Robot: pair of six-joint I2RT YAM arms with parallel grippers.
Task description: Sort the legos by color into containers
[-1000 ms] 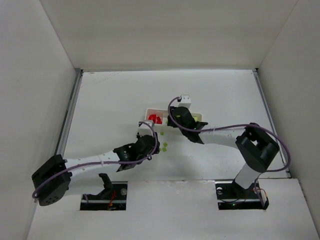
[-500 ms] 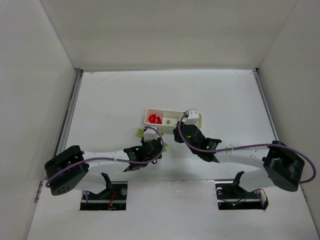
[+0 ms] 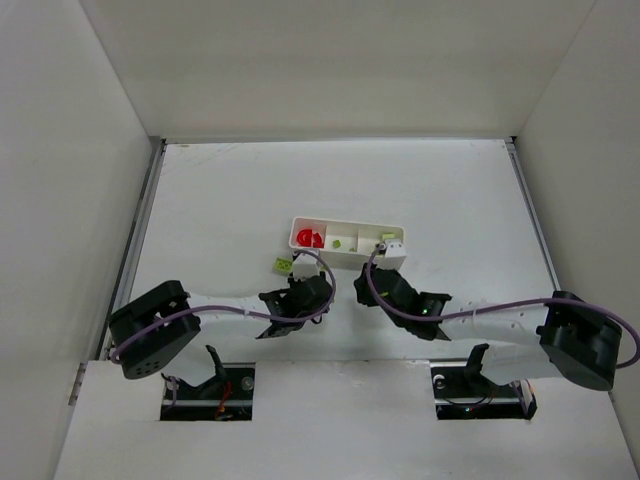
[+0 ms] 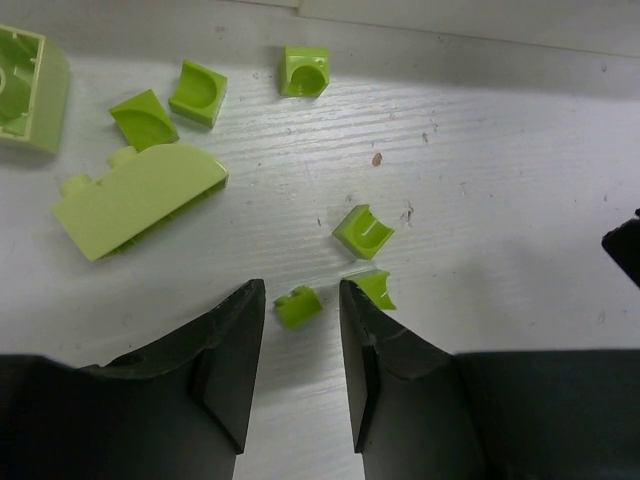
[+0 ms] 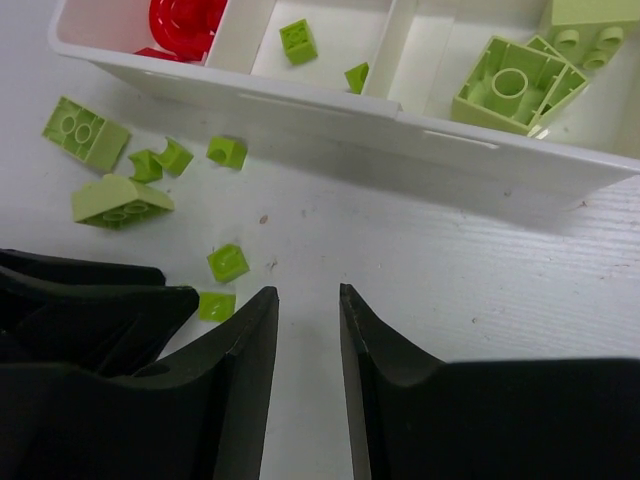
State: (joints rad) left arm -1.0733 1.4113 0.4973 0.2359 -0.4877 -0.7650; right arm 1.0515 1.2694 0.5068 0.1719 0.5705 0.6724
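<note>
Left hand (image 4: 300,292) low, fingers (image 4: 232,345) either side of lime lego (image 4: 297,306)

Bright, even, diffuse light fills all three views. From above, the white tabletop (image 3: 220,200) looks washed out, with only faint, soft shadows beneath the arms.

At your left gripper (image 4: 300,288), the black plastic fingers (image 4: 225,360) are dark, soft-edged masses. The small lime-green plastic bricks (image 4: 362,230) just ahead of the tips are sharp, and a bright band of glare crosses the table beyond them.

Ahead of your right gripper (image 5: 308,292), the long white plastic tray (image 5: 330,115) throws a soft grey shadow toward the tool. Its pale walls nearly bleach out.
</note>
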